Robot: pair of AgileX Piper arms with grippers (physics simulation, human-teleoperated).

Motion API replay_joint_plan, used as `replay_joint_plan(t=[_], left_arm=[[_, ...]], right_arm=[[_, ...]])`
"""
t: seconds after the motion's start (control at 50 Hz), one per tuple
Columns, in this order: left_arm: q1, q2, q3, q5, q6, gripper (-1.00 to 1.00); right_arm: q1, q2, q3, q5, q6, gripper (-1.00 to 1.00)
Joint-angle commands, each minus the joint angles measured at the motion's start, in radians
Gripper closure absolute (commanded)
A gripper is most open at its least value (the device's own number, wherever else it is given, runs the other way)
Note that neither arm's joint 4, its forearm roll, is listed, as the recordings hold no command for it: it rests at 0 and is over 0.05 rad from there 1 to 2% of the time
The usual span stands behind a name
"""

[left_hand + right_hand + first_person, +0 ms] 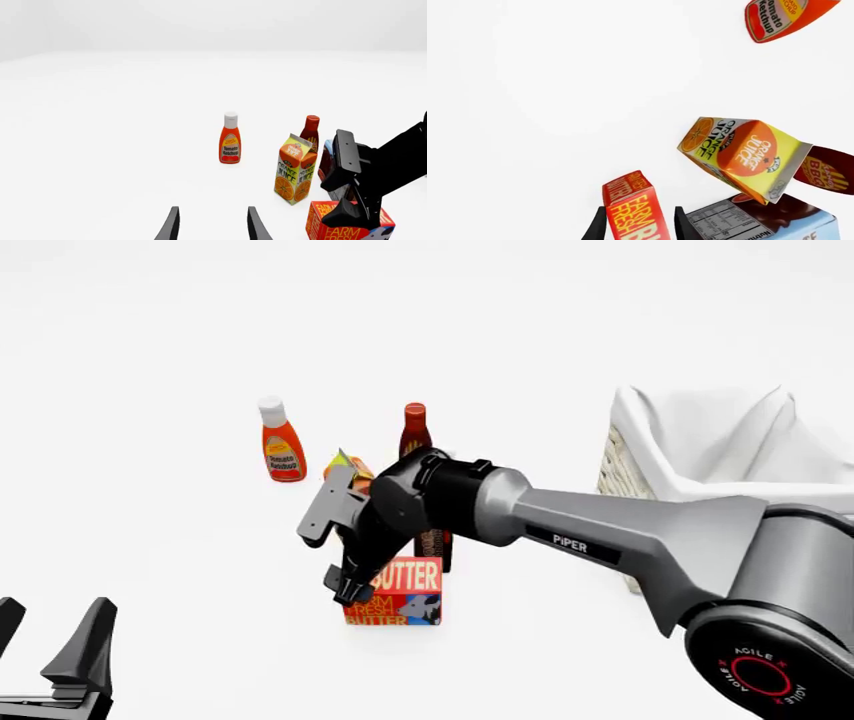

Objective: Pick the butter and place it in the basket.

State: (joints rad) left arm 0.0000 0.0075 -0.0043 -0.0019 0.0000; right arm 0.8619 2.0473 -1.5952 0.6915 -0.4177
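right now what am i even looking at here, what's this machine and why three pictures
These are simulator renders of two robot arms at a white table. The front view looks over both arms; the other two come from a camera behind each claw. The right gripper is down at the butter, its fingers either side of the carton in its own camera, though whether it has closed is unclear. The left gripper is open and holds nothing. Behind stand an orange juice carton, a ketchup bottle and a BBQ sauce bottle. The basket waits on the right.
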Motion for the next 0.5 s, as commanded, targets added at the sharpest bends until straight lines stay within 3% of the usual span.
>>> replay_joint_plan(t=[0.02,0.5], left_arm=[[0.0,0.0,0.0,0.0,0.0,-1.0],[0.0,0.0,0.0,0.0,0.0,-1.0]], right_arm=[[-0.001,0.013,-0.002,0.001,0.002,-1.0],[0.004,0.021,0.005,-0.001,0.007,-1.0]])
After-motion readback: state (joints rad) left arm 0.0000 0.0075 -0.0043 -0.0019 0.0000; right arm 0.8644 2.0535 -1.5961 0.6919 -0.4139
